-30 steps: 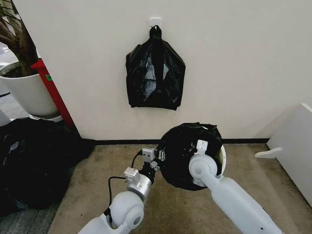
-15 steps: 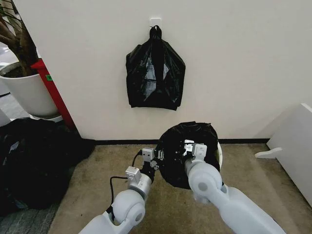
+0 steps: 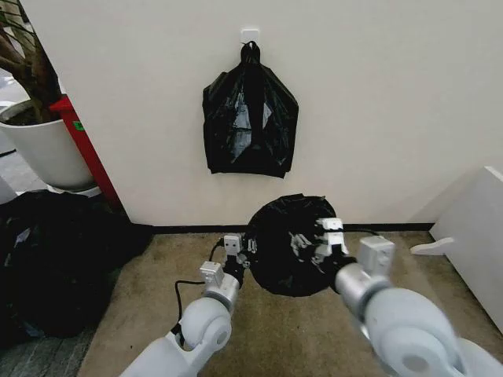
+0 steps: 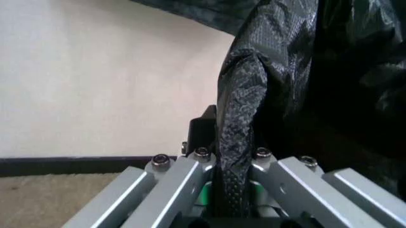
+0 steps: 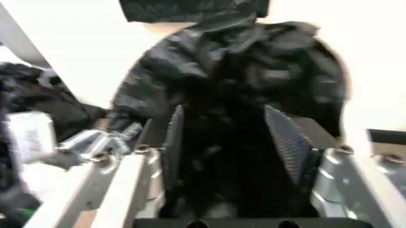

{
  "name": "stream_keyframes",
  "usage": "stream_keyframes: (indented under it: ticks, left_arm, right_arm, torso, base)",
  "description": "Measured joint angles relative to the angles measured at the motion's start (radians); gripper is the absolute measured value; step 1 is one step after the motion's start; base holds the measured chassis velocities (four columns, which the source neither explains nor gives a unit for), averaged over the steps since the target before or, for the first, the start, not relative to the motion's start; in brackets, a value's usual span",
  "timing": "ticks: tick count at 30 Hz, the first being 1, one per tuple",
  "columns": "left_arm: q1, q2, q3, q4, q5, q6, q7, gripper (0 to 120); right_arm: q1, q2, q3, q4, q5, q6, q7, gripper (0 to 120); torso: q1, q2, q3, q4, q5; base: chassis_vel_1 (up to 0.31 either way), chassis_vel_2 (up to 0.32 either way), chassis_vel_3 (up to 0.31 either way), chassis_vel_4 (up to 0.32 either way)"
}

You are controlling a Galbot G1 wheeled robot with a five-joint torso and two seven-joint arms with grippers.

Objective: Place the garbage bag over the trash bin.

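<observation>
Head view: I read every place off the wall (image 3: 393, 102) in front of my rig.
Garbage bag: glossy black garbage bag (image 3: 292, 243) spread into a round hollow mouth at the foot of the wall; it lies just below the hanging bag bundle; I see its folds close up in the left wrist view (image 4: 298, 80) and the right wrist view (image 5: 235, 80).
Trash bin: I cannot make out its cream rim or sides under the plastic.
Left gripper: my left gripper (image 3: 234, 253) is at the bag's left edge, near the wall's dark skirting; in the left wrist view it (image 4: 233, 199) is clamped on a twisted pleat of the bag.
Right gripper: my right gripper (image 3: 330, 236) sits over the right part of the bag's mouth, nearer me than the wall; in the right wrist view its textured fingers (image 5: 288, 142) stand spread, with black plastic between them.
Bag bundle: thicker black bag bundle (image 3: 250, 118) hangs from a hook on the wall, above the bag's mouth.
Plant pot: white plant pot (image 3: 43, 145) beside the wall's left corner; dark heap of bags (image 3: 55, 259) on the floor below it.
</observation>
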Motion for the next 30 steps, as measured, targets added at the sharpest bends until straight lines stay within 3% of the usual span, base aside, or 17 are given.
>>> stream_keyframes:
  ticks: [12, 15, 22, 25, 30]
  left_arm:
    - [0.007, 0.019, -0.036, -0.022, 0.002, 0.003, 0.002, 1]
    - [0.006, 0.021, -0.037, -0.023, 0.003, 0.002, 0.003, 1]
    - [-0.007, 0.023, -0.034, -0.022, 0.002, 0.001, 0.006, 1]
    - [-0.013, 0.023, -0.031, -0.020, 0.001, 0.001, 0.008, 1]
    - [-0.014, 0.023, -0.026, -0.021, 0.001, 0.001, 0.011, 1]
  right_arm:
    - [0.001, 0.009, -0.012, -0.054, 0.007, -0.009, 0.046, 95]
    - [0.008, 0.012, -0.020, -0.060, 0.008, -0.009, 0.045, 93]
    - [0.017, 0.023, -0.038, -0.068, 0.000, -0.009, 0.038, 65]
    - [0.016, 0.025, -0.041, -0.072, -0.004, -0.009, 0.036, 58]
    - [0.017, 0.028, -0.040, -0.085, -0.022, -0.009, 0.033, 57]
  torso:
    - [0.000, 0.000, 0.000, -0.0001, -0.0001]
    - [0.000, 0.000, 0.000, 0.0000, -0.0002]
    - [0.000, 0.000, 0.000, -0.0001, -0.0002]
    - [0.000, 0.000, 0.000, -0.0001, -0.0002]
    - [0.000, 0.000, 0.000, -0.0001, -0.0001]
  base:
    - [0.000, 0.000, 0.000, 0.000]
    - [0.000, 0.000, 0.000, 0.000]
    - [0.000, 0.000, 0.000, 0.000]
    - [0.000, 0.000, 0.000, 0.000]
    - [0.000, 0.000, 0.000, 0.000]
